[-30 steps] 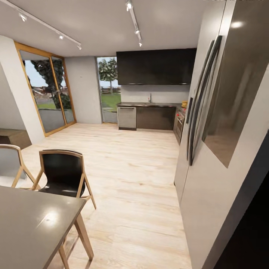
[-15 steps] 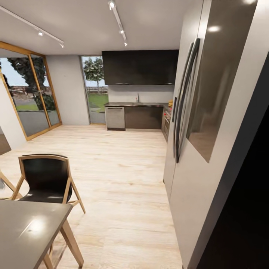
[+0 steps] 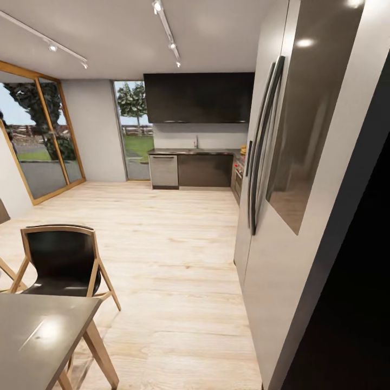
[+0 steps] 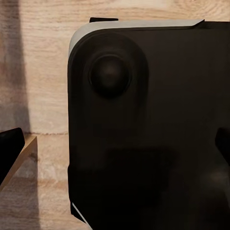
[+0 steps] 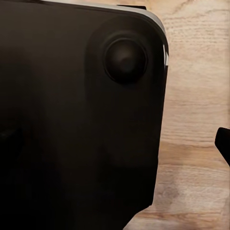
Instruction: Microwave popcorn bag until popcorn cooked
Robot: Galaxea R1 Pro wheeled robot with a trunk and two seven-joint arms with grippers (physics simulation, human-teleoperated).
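Stage: robot is out on the wood floor (image 3: 179, 260); kitchen (image 3: 197, 135) at frame centre, far off.
Done: nothing visible.
Left: fetch, load, heat.
Claws: state cannot be told.

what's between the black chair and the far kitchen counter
In the head view, bare light wood floor stretches from the black chair to the countertop at the far wall; nothing stands on that stretch.

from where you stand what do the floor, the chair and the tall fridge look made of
Floor: pale wood planks, visible grain, matte. Chair: light wooden frame with a dark, slightly glossy seat and back, maybe plastic or leather. Fridge: brushed-steel-looking door, mirror sheen reflecting ceiling lights.
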